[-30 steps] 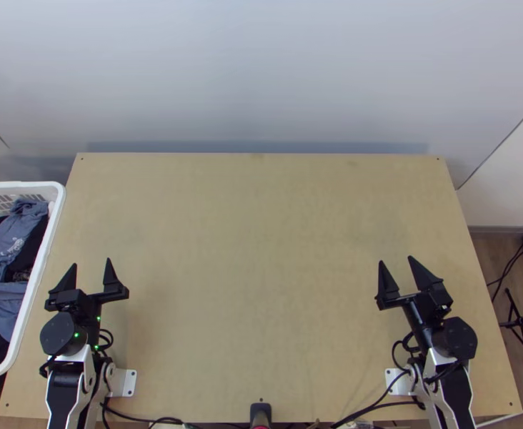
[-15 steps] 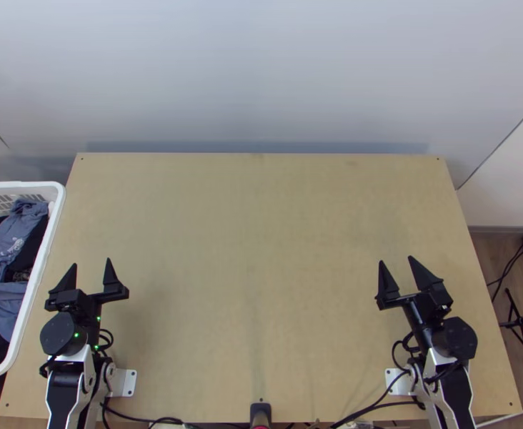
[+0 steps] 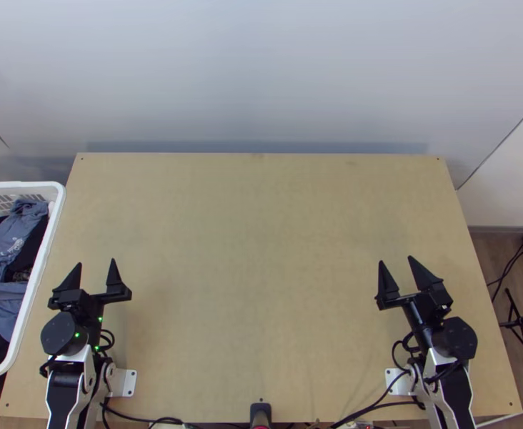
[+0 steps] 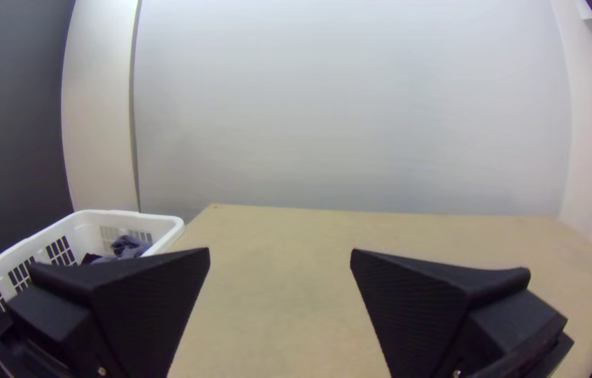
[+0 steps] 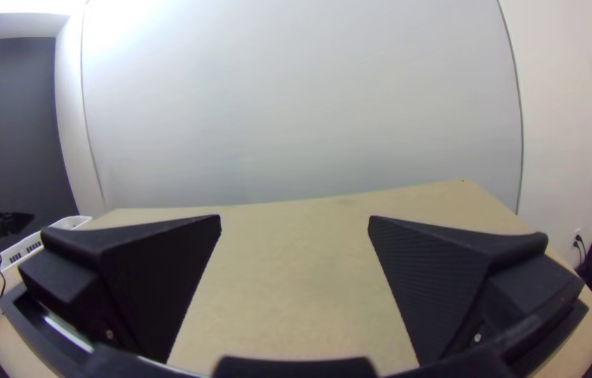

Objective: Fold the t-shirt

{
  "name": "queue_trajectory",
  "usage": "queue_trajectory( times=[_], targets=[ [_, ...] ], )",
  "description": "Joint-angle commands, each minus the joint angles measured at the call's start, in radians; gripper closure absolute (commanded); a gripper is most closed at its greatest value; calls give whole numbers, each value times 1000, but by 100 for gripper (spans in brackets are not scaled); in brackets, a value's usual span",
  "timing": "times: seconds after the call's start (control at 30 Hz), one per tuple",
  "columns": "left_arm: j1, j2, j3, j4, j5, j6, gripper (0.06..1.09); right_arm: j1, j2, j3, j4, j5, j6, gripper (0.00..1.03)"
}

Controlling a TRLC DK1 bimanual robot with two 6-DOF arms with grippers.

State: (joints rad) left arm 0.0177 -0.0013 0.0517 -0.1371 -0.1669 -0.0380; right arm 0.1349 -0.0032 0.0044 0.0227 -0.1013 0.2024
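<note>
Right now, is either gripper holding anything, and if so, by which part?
Nothing is held: the left gripper and the right gripper are both open, with bare space between their fingers.

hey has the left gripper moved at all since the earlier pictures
Yes, slightly. In the top view, the left gripper has shifted a little to the right, away from the white basket, which hasn't moved.

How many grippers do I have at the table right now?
2. The left gripper stands open over the left side of the table, near the white basket; the right gripper stands open over its right side.
</note>
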Motion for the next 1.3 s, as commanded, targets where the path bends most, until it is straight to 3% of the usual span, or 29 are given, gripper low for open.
queue_trajectory(
  times=[0.0, 0.17, 0.27, 0.37, 0.5, 0.67, 0.77, 1.1, 1.27],
  targets=[
    [-5, 0, 2, -7, 33, -7, 10, 0, 0, 0, 0, 2, 0, 5],
    [-7, 0, 2, -7, 35, -7, 10, 0, 0, 0, 0, 2, 2, 5],
    [-5, 0, 0, -1, 33, -11, 10, 28, 0, 0, 0, 2, 144, 5],
    [-5, 0, 0, -7, 33, -10, 10, 75, 0, 0, 0, 2, 221, 5],
    [-4, 0, 2, -7, 33, -7, 10, 198, 0, 0, 2, 2, 131, 5],
    [-5, 0, 0, -6, 33, -126, 10, 241, -1, 0, 2, 0, 157, 5],
    [-4, 0, 0, -7, 33, -115, 10, 275, 0, 0, 0, 3, 152, 5],
    [8, 1, 2, -9, 32, -102, 10, 290, -1, 0, 2, 5, 163, 5],
    [18, 0, 2, -9, 33, -95, 10, 232, -3, 14, -1, 74, 143, 5]
  ],
)
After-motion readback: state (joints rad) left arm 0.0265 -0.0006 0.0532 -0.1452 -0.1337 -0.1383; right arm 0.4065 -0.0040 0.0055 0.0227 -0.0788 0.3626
